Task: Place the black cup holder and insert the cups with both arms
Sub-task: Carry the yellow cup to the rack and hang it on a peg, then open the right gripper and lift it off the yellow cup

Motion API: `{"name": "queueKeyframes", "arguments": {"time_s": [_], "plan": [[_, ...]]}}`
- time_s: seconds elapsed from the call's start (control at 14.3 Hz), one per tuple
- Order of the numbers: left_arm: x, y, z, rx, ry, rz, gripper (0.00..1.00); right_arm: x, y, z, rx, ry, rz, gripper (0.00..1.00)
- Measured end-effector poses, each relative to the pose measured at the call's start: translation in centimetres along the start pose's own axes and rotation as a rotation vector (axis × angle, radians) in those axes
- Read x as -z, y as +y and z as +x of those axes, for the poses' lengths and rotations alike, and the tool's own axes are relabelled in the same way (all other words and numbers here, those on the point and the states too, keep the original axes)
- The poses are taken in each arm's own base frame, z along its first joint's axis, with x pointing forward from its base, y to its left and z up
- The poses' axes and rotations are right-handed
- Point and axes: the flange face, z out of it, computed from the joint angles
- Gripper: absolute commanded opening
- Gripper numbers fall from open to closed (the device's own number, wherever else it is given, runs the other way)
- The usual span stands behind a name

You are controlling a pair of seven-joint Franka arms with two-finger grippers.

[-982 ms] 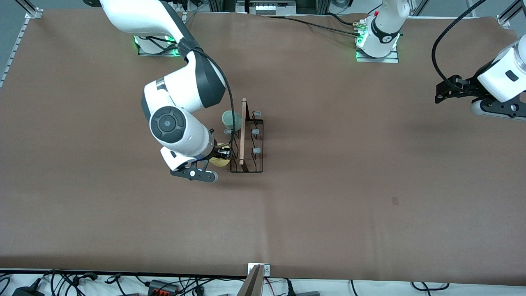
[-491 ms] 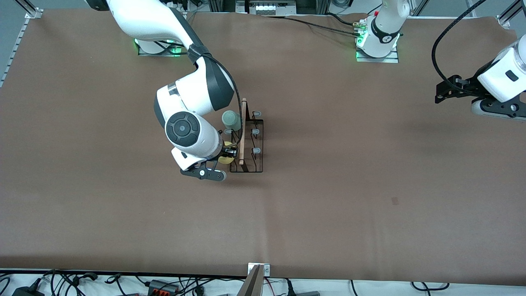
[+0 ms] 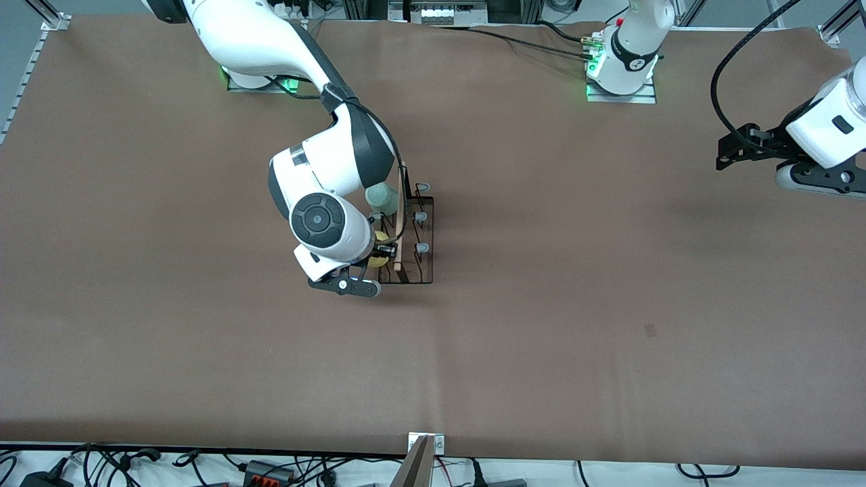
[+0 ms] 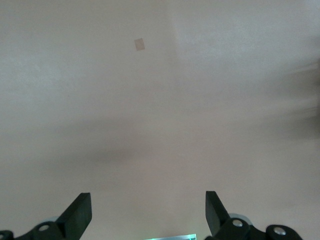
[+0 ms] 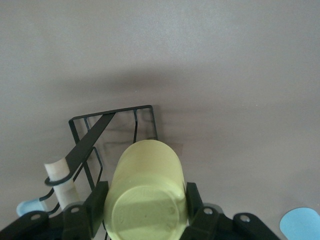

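The black cup holder (image 3: 414, 238) stands mid-table, its wooden handle (image 3: 400, 223) on top. A mint green cup (image 3: 381, 197) sits on a peg at the end of the holder farther from the front camera. My right gripper (image 3: 383, 256) is shut on a yellow cup (image 3: 381, 237), held against the holder's side toward the right arm's end. In the right wrist view the yellow cup (image 5: 147, 192) lies between the fingers (image 5: 95, 202), over the holder's wire base (image 5: 112, 117). My left gripper (image 3: 734, 152) waits open and empty above the left arm's end of the table, fingers (image 4: 80, 215) wide apart.
Pale grey-blue peg caps (image 3: 421, 216) line the holder's other side. A small dark mark (image 3: 650, 330) lies on the brown table cover (image 3: 541, 304). Cables and a metal post (image 3: 419, 460) run along the table's front edge.
The right arm has carried the yellow cup sideways toward the holder, from beside it to right against its side. The left arm has not moved.
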Motion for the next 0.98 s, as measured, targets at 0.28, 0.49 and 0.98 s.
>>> {"name": "queueKeyframes", "arguments": {"time_s": [0.28, 0.49, 0.98], "plan": [[0.0, 0.0, 0.0, 0.000, 0.000, 0.000, 1.00, 1.0, 0.4, 0.6, -0.009, 0.029, 0.017, 1.00], [0.0, 0.0, 0.0, 0.000, 0.000, 0.000, 1.00, 4.3, 1.8, 1.0, -0.028, 0.068, 0.035, 1.00], [0.0, 0.0, 0.0, 0.000, 0.000, 0.000, 1.00, 13.4, 13.3, 4.7, -0.048, 0.139, 0.015, 1.00]]}}
